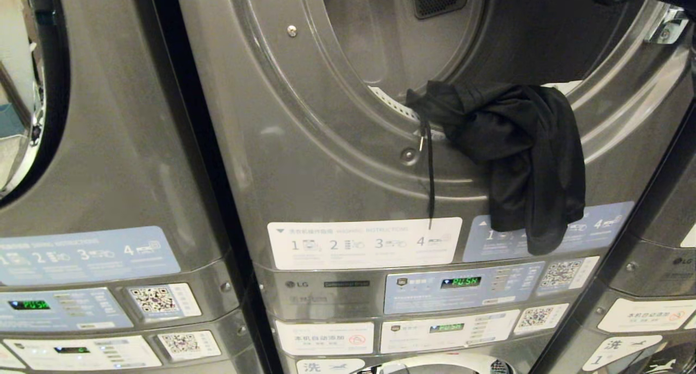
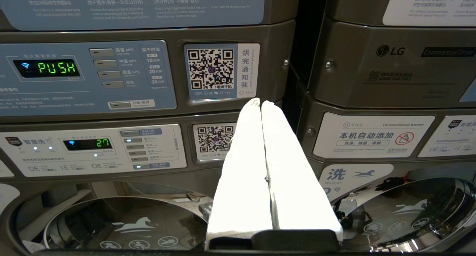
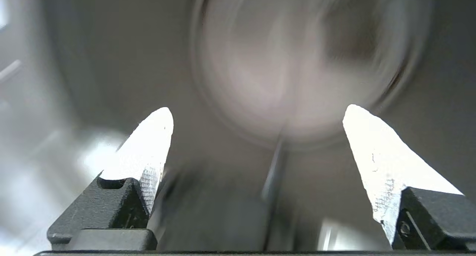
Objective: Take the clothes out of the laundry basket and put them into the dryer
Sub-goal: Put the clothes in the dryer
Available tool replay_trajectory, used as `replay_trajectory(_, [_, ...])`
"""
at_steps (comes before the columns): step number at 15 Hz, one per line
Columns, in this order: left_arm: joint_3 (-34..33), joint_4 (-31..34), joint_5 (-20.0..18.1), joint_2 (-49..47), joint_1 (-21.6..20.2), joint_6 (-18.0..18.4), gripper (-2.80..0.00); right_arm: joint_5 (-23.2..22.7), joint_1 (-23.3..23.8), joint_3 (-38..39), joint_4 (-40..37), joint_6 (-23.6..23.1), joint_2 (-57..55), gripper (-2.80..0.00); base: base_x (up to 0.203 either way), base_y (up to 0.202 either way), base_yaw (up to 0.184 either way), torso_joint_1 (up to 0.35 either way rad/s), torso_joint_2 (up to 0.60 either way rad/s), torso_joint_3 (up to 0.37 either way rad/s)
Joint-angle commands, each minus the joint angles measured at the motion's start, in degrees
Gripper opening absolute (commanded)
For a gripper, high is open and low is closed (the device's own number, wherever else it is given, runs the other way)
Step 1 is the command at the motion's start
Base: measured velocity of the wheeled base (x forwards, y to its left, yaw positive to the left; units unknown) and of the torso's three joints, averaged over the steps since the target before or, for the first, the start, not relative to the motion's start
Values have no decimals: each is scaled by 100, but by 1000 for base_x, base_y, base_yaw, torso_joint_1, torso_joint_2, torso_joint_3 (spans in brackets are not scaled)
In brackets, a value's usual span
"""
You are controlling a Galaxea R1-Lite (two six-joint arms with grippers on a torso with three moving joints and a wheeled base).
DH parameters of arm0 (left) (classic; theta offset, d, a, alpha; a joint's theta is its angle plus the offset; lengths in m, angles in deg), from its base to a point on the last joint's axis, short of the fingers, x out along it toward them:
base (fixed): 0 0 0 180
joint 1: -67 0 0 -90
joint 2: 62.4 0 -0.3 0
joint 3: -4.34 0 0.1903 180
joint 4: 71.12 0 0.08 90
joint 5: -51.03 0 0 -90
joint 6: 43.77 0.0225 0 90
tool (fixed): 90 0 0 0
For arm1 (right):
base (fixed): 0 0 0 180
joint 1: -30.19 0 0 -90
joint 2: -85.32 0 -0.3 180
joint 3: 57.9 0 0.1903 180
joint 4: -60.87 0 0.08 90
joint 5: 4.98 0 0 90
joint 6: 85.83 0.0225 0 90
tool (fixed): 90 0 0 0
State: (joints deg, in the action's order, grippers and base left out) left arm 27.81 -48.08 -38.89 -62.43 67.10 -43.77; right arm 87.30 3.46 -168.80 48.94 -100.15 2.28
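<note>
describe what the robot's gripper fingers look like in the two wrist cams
Both match: the left gripper has two white, tapered, pointed fingers set in a black base. The right gripper has the same white wedge fingers on black angular mounts. No cables show, but the right gripper's fingers have grey markings near the mounts.

The dryer control display (image 2: 46, 68) reads "PUSH" in green. The washer display (image 2: 87, 143) below it reads "27". At 3 o'clock of these, the neighbouring machine's panel carries the "LG" logo (image 2: 390, 50) and the "Commercial Dryer" badge (image 2: 448, 52). A white label (image 2: 373, 135) reads "LG Commercial Washer". The instruction sticker (image 1: 364, 243) numbers steps 1 to 4.
</note>
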Motion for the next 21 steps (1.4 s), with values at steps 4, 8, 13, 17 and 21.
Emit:
replay_trajectory(4, [-1, -2, 1, 2, -1, 0, -280, -19, -122, 924, -2334, 476, 1903, 0, 0, 0, 0, 0, 0, 0])
replay_trajectory(8, [-1, -2, 1, 2, -1, 0, -280, 27, -123, 2059, -3669, 506, 2768, 0, 0, 0, 0, 0, 0, 0])
replay_trajectory(13, [-1, -2, 1, 2, -1, 0, -280, 425, -117, 2647, -3153, 487, 1912, 0, 0, 0, 0, 0, 0, 0])
replay_trajectory(17, [-1, -2, 1, 2, -1, 0, -280, 1121, -105, 2593, -2223, 439, 911, 0, 0, 0, 0, 0, 0, 0])
replay_trajectory(21, [-1, -2, 1, 2, -1, 0, -280, 1523, -51, 2580, -1662, 106, 531, 0, 0, 0, 0, 0, 0, 0])
